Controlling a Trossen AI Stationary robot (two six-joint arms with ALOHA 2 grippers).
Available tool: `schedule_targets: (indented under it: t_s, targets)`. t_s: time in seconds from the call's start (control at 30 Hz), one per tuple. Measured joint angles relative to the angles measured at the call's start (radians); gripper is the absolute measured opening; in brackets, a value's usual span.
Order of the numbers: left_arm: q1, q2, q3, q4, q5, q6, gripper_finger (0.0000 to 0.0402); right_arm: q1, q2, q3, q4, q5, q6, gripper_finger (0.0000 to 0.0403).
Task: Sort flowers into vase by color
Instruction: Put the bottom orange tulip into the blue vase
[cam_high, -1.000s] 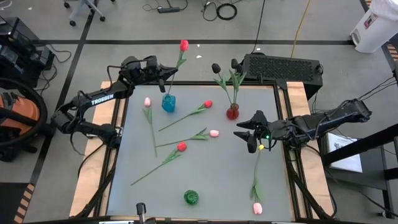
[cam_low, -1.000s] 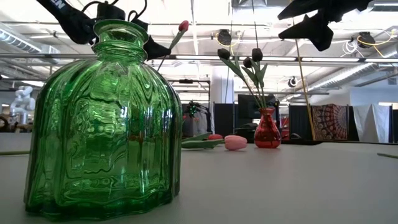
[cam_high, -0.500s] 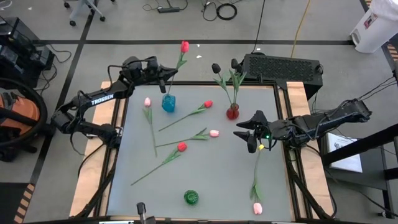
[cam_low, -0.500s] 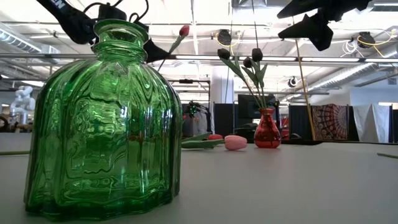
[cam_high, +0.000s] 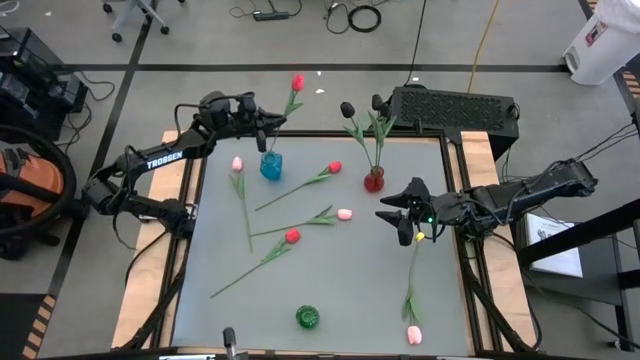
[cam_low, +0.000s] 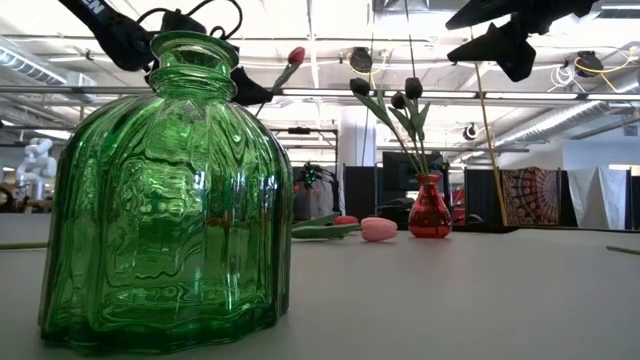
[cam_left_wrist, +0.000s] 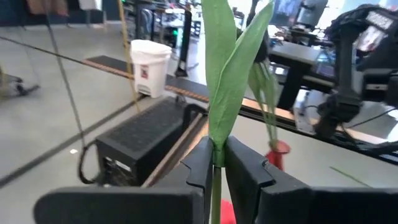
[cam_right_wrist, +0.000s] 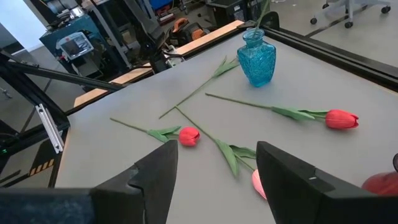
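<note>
Red tulip (cam_high: 296, 80) stands with its stem in the blue vase (cam_high: 271, 165), my left tool just letting go, while my right tool (cam_high: 398, 222) hovers apart over the tabletop (cam_high: 340, 280).

1. My left gripper (cam_left_wrist: 217, 163) was black, just letting go of a green stem whose tulip (cam_high: 297, 82) head was red.
2. The vase (cam_high: 271, 165) near the table's far edge was translucent turquoise-blue with a textured surface.
3. The small vase (cam_high: 374, 181) further along that far edge was red glass, carrying black tulips (cam_high: 347, 109) with green leaves.
4. The ribbed vase (cam_low: 165, 195) at the near edge was bright green glass.
5. The table (cam_high: 330, 280) was plain pale grey with a light wooden frame.
6. Loose tulips on it had green stems: two red (cam_high: 333, 167), three pink (cam_high: 344, 214).
7. My right gripper (cam_right_wrist: 213, 177) was black too.
</note>
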Motion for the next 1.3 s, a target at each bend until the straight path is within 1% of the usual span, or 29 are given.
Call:
schedule_targets:
  t_s: [0.13,0.67,0.77,0.87,1.0,1.07,1.17,1.3]
  targets:
    - [0.000,0.000,0.000,-0.041,0.010,-0.033,0.0043,0.000,0.000,0.000,-0.001,0.000,-0.001,0.0210]
    - [0.000,0.000,0.000,-0.224,0.033,-0.075,0.0044,0.000,0.000,0.000,-0.009,0.000,-0.039,0.0210]
    - [0.000,-0.002,0.000,-0.241,0.054,-0.092,0.0044,0.000,0.000,0.000,-0.016,0.000,-0.060,0.0210]
    - [0.000,-0.020,0.000,-0.309,0.060,-0.091,0.0044,0.000,0.000,0.000,-0.016,0.000,-0.096,0.0210]
    - [0.000,-0.051,0.000,-0.416,0.029,-0.073,0.0044,0.000,0.000,0.000,-0.016,0.001,-0.132,0.0210]
    - [0.000,-0.071,0.000,-0.464,-0.007,-0.049,0.0044,0.000,0.000,0.000,-0.016,0.001,-0.143,0.0210]
    - [0.000,-0.097,0.000,-0.504,-0.038,-0.014,0.0044,0.000,0.000,0.000,-0.016,0.001,-0.160,0.0210]
    - [0.000,-0.117,0.000,-0.531,-0.058,-0.011,0.0050,0.000,0.000,0.000,-0.016,0.001,-0.168,0.0210]
